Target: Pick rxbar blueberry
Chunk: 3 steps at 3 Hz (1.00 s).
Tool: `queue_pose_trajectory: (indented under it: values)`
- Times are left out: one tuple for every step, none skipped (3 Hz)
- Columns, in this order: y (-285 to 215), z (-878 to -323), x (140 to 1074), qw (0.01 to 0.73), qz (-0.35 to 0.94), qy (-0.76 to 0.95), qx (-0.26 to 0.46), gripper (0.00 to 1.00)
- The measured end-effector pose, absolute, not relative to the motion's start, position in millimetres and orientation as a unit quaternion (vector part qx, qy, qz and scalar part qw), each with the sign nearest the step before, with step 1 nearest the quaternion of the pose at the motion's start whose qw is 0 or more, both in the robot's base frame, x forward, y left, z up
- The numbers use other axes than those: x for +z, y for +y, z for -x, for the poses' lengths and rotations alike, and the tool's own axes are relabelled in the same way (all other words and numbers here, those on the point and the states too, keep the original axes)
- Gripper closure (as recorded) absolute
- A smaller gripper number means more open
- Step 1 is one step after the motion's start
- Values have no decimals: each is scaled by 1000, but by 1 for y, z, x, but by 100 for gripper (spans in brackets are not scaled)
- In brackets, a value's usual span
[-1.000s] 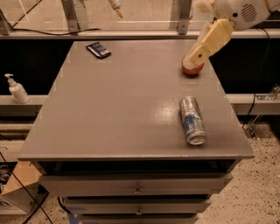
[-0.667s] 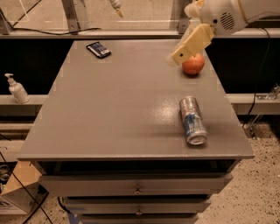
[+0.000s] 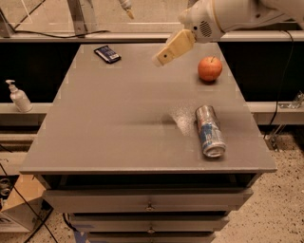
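The rxbar blueberry (image 3: 107,53) is a small flat dark navy bar lying at the far left of the grey table (image 3: 118,123). My gripper (image 3: 161,59) hangs above the far middle of the table, to the right of the bar and well apart from it. It holds nothing that I can see. The white arm (image 3: 228,14) reaches in from the upper right.
A red apple (image 3: 210,69) stands at the far right. A silver-blue drink can (image 3: 209,131) lies on its side near the front right edge. A white pump bottle (image 3: 19,96) stands on a ledge left of the table. Drawers (image 3: 149,201) sit below the tabletop.
The arm has swung left across the far edge, from over the apple to the far middle, closer to the bar. The apple is now fully uncovered.
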State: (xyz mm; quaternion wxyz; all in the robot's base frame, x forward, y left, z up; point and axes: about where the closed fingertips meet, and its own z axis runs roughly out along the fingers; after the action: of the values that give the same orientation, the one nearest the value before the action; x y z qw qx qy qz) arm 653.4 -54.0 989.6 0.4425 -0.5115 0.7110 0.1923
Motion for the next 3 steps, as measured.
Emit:
queue_pose_trajectory:
  values:
    - [-26,-685,970,443,512,706,206,0]
    - [3,-716,951,438,516,701,223,0]
    - [36,-740,936,437,510,699,246,0]
